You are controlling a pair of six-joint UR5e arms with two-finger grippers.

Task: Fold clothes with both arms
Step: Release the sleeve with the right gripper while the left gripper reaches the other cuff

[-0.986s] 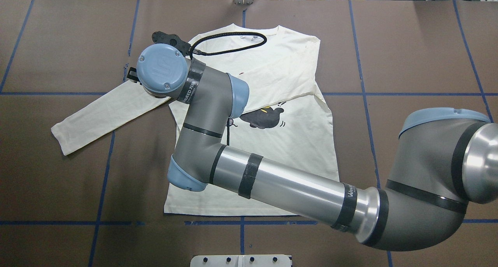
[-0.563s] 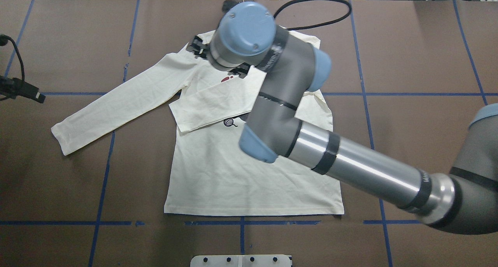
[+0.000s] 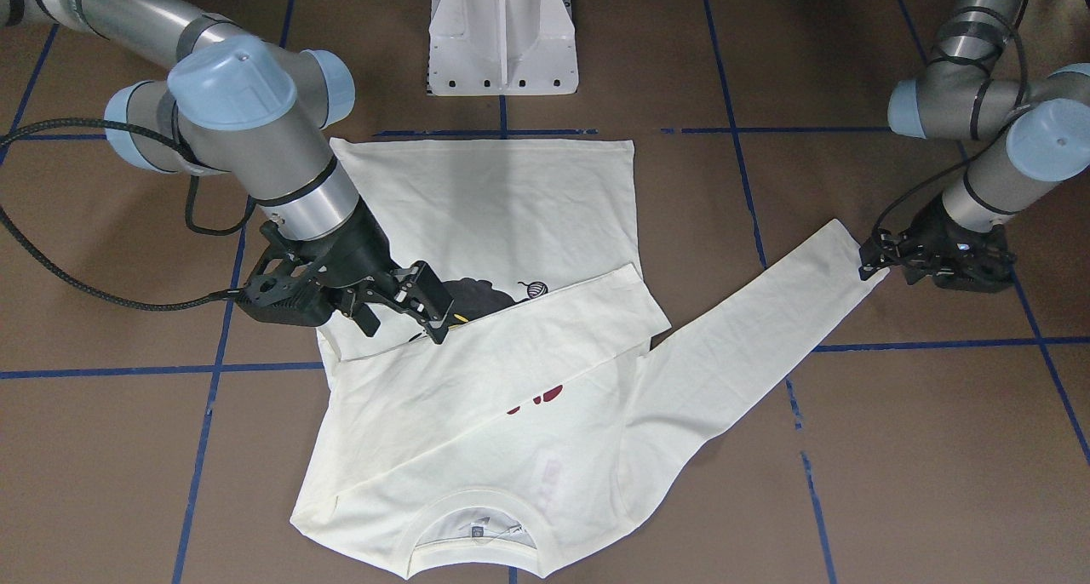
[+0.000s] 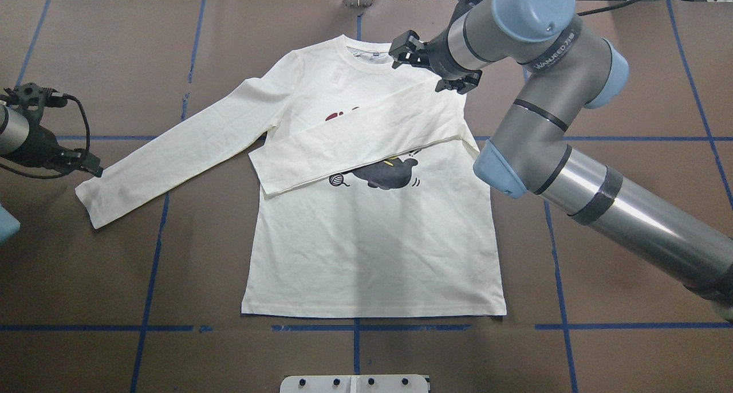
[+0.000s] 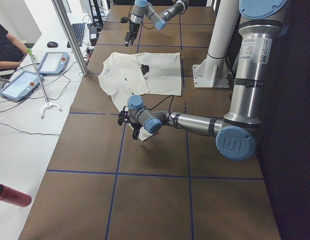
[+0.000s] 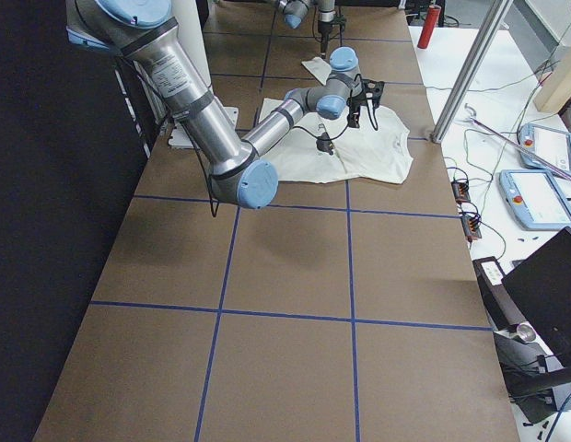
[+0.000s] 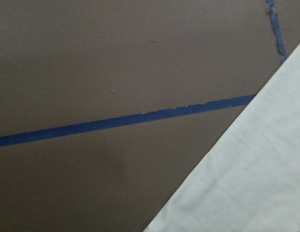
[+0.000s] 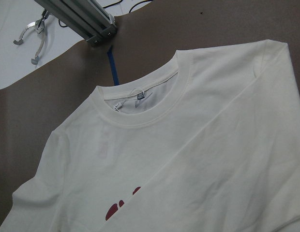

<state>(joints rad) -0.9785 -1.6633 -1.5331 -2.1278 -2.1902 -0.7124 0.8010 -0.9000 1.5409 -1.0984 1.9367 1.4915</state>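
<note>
Moved: the right arm (image 4: 550, 135) has swung off the chest of the T-shirt (image 4: 372, 250) and out to 1 o'clock, taking the shirt's middle as the dial with 12 pointing away from the robot; the left gripper (image 4: 91, 168) has come in along 9 o'clock to the cuff
Hem: nearest the robot, at 6 o'clock, flat and straight, just short of a blue tape line (image 4: 172, 327); the body looks squared up so later folds land even
Left sleeve (image 4: 183, 144): stretched out flat to 9 o'clock on the brown table (image 4: 114, 278), the 1 part not yet brought in
Left gripper: low at that sleeve's cuff end, touching it or just beside it; whether its fingers are spread or pinching cloth I cannot tell; probably placed there to take the cuff and carry the sleeve across
Folded sleeve (image 4: 355, 141): laid across the chest from 2 o'clock to 9 o'clock, covering most of the dark red lettering (image 4: 338, 116) and edging the cat print (image 4: 389, 172)
Right gripper (image 4: 428, 65): above the shoulder at 1 o'clock, fingers spread, holding nothing; likely drawn aside to leave the chest free for the second sleeve
Collar (image 4: 366, 55): farthest, at 12 o'clock, lying flat with the label showing inside
Progress: 1 of 2 sleeves folded, judging by how the cloth lies
</note>
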